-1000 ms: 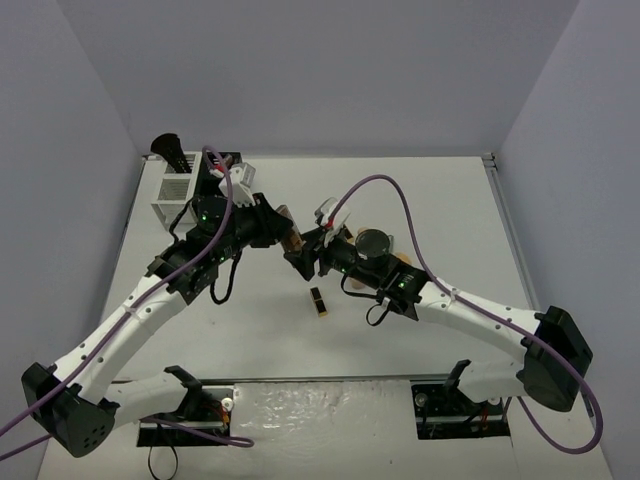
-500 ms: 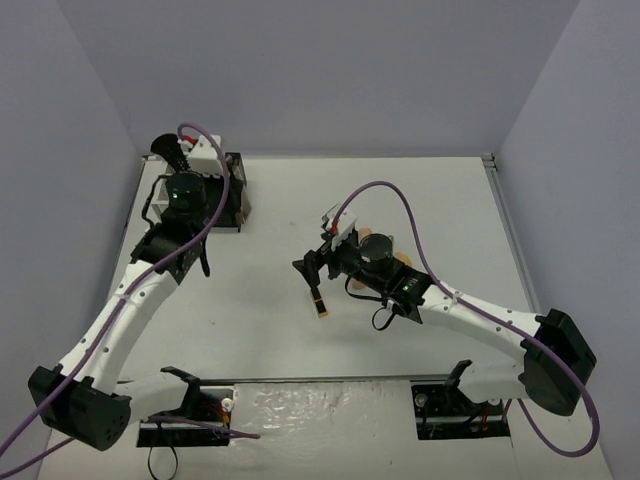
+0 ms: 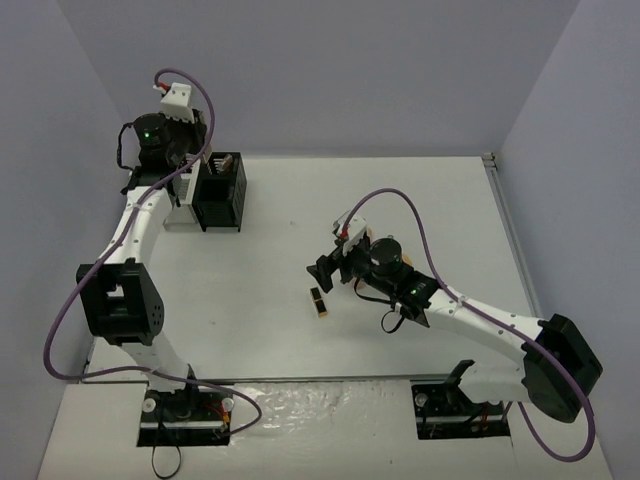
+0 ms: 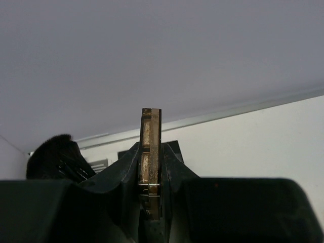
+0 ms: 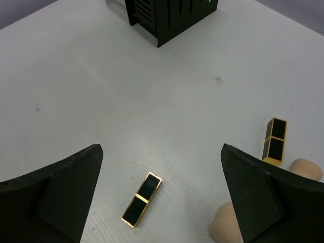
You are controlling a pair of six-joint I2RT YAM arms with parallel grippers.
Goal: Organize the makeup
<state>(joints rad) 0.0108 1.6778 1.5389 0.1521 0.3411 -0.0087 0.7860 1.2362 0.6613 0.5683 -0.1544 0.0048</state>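
Observation:
My left gripper (image 3: 192,158) is at the back left, above the organizer bins. In the left wrist view it (image 4: 151,152) is shut on a black-and-gold lipstick (image 4: 151,126) held upright between the fingers. My right gripper (image 3: 328,270) is open near the table's middle, just above a second lipstick (image 3: 319,301). In the right wrist view this lipstick (image 5: 142,199) lies flat below the gap of the open gripper (image 5: 161,149). A third lipstick (image 5: 274,140) and two peach sponges (image 5: 306,169) lie to its right.
A black slatted bin (image 3: 220,190) stands at the back left with a white bin (image 3: 178,212) beside it. The black bin also shows in the right wrist view (image 5: 172,15). A black brush head (image 4: 55,157) shows left of my left fingers.
My left arm swung from the table's middle to the back left over the bins, carrying its lipstick. My right gripper shifted slightly and stays open over the lipstick on the table.

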